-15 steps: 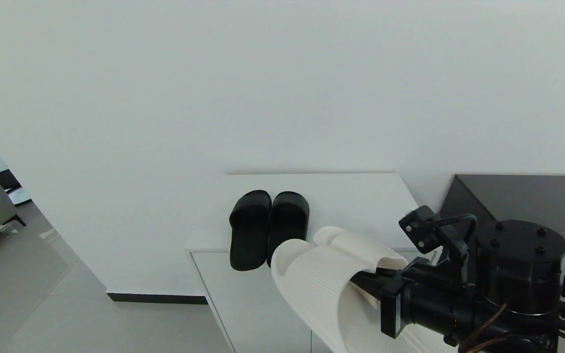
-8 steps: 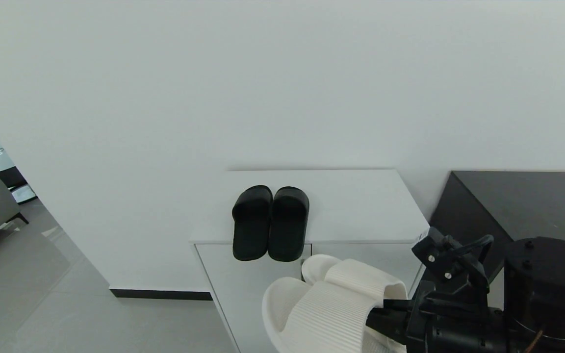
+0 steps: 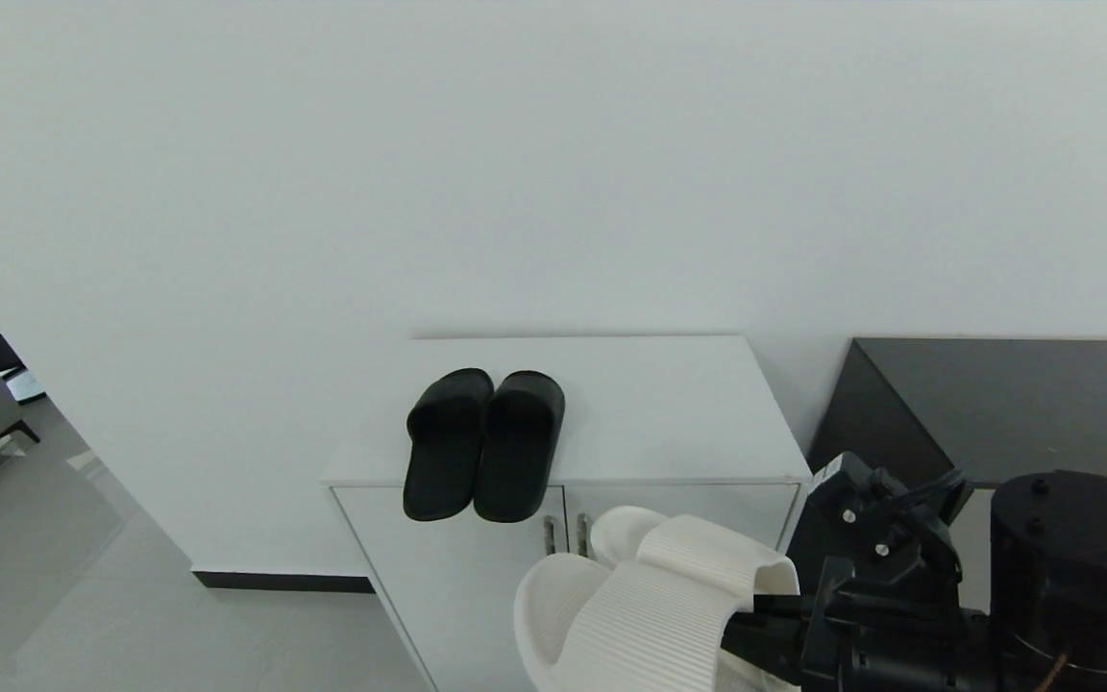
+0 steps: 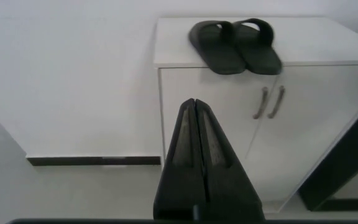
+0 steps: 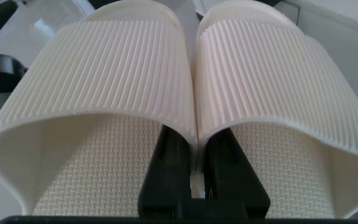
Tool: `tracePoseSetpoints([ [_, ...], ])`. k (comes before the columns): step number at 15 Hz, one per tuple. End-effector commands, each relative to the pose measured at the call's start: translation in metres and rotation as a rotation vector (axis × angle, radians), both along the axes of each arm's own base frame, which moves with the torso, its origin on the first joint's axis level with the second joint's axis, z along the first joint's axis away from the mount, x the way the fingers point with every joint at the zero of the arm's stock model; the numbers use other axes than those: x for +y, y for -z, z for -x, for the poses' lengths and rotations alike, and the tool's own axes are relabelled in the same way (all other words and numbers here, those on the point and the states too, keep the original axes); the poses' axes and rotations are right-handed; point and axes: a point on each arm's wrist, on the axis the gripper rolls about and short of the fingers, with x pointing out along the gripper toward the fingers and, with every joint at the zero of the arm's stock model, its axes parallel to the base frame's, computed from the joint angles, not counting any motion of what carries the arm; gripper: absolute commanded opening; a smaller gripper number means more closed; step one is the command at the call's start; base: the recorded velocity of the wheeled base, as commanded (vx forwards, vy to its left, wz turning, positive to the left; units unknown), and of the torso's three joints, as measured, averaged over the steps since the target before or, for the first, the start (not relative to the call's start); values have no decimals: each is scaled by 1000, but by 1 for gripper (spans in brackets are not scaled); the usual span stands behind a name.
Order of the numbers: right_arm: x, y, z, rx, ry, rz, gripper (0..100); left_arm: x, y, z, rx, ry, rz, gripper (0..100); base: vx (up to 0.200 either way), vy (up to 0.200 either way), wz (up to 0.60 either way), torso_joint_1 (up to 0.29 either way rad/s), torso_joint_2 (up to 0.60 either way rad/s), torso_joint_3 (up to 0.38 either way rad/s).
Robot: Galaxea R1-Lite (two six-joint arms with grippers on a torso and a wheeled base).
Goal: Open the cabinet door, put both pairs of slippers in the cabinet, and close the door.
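Two white slippers are held pinched by their adjoining walls in the right gripper, before the shut cabinet (black slippers lie on top). The left gripper is closed on nothing. One slipper may be shed if the door is bumped

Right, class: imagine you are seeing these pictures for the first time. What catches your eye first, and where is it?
First, the white slippers, pinched together by the right pincer, low in front of the cabinet. Next, the black slippers, side by side on the cabinet's top and jutting over its front edge, above doors that are shut.
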Motion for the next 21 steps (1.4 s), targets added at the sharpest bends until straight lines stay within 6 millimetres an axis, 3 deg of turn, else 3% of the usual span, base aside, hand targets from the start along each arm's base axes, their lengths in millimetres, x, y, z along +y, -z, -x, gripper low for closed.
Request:
tracePoseSetpoints([
  [1,0,2,0,4,2,5,0,0,0,0,-1,-1,0,0,0,-200,0,-2,2,2],
  [7,-2,4,1,-11,2,-11,0,0,0,0,-1,0,0,0,0,0,0,0,0,0],
  [12,2,22,-5,-11,15,-9,0,0,0,0,-1,-1,2,0,0,0,0,0,0,0],
  [21,2,22,4,-19,-13,-13,0,0,0,0,-1,0,2,0,0,0,0,-153,327,172],
])
